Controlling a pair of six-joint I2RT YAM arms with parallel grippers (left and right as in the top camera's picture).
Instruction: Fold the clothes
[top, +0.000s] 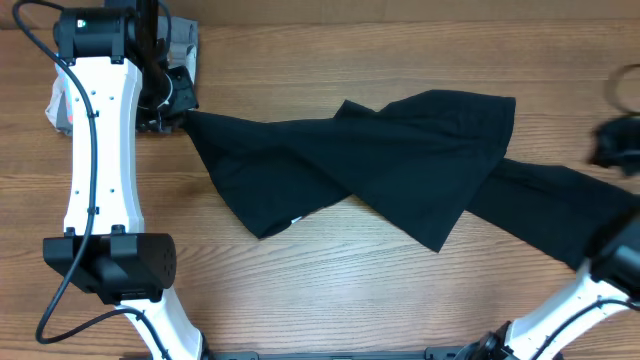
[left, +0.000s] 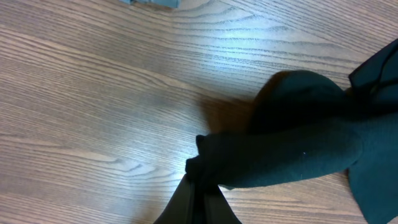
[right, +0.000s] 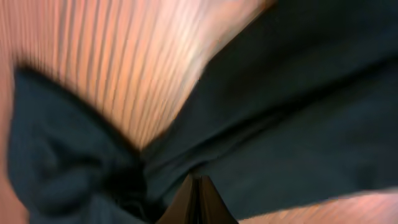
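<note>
Black garment (top: 380, 160) lies twisted across the wooden table (top: 400, 300), running from 10 o'clock to 4 o'clock in the overhead view. Left gripper (left: 198, 186) clenches its 10 o'clock corner; right gripper (right: 198, 186) clenches the 4 o'clock end.

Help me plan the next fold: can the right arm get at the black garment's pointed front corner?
Probably yes: that corner lies open on bare table, nothing over it. But the right tool is shut on black fabric and must let go first.
</note>
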